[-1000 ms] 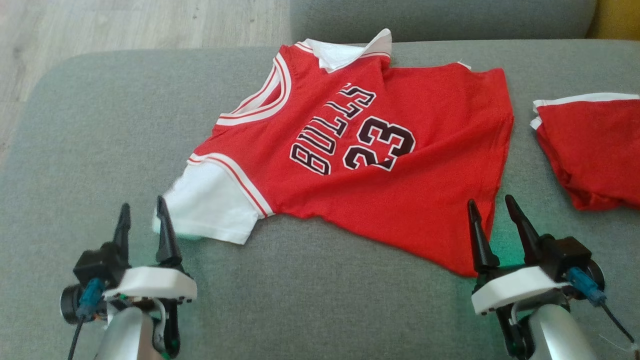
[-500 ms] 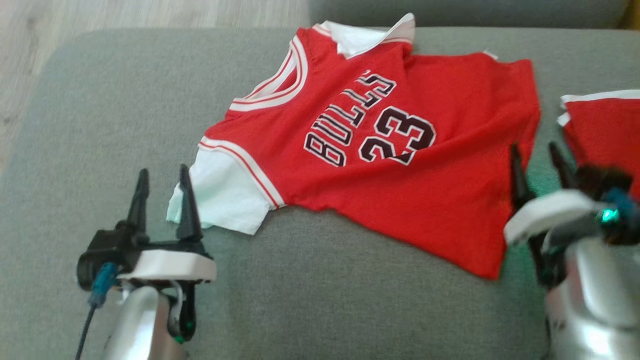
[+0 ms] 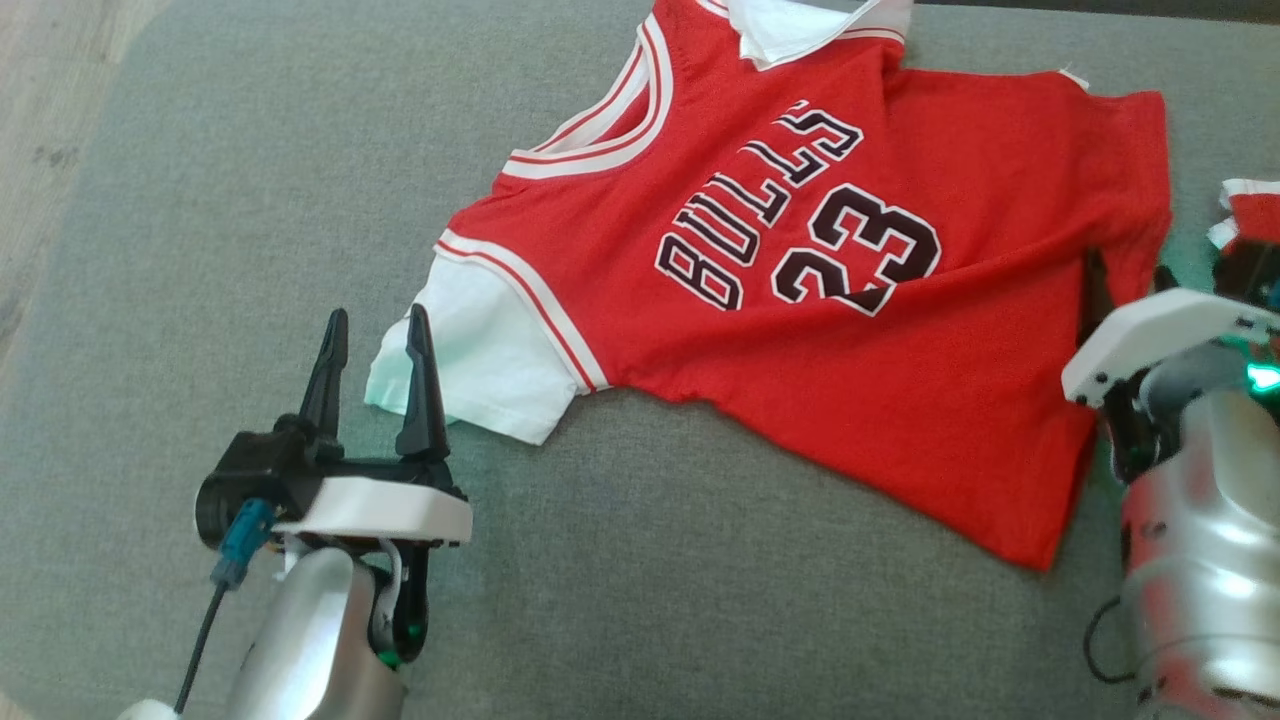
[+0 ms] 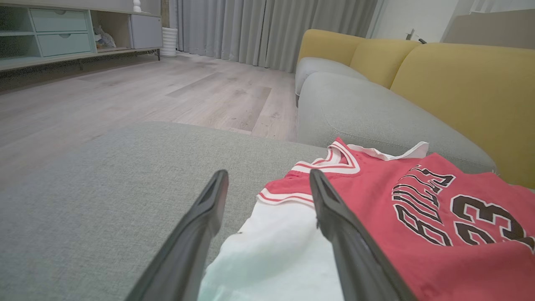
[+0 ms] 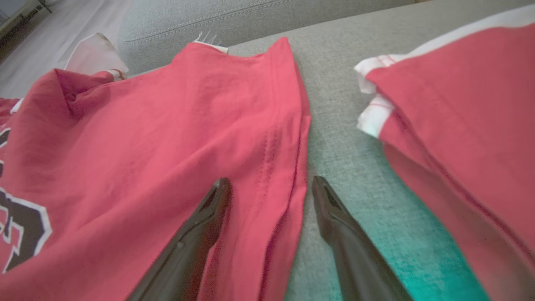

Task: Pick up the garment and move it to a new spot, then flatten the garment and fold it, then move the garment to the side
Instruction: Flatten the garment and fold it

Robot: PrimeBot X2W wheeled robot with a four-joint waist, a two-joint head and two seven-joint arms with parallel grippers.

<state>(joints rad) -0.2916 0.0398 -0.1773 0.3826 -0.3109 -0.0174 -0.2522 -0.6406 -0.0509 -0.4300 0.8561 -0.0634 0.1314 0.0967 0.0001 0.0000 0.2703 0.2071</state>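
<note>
Jersey (image 3: 800,330) lies flat; left pincer (image 3: 375,320), wide, straddles its sleeve (image 3: 480,360); right pincer (image 3: 1130,270), wide, straddles its hem (image 3: 1150,200).

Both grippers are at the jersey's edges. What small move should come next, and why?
Probably shut just the right one. The open left gripper straddles the white sleeve and the open right gripper straddles the jersey hem, so closing the right one would likely grip that end for flattening.

jersey (image 3: 850,400): collar cut at top | red cloth (image 3: 1255,212): mostly off right edge
</note>
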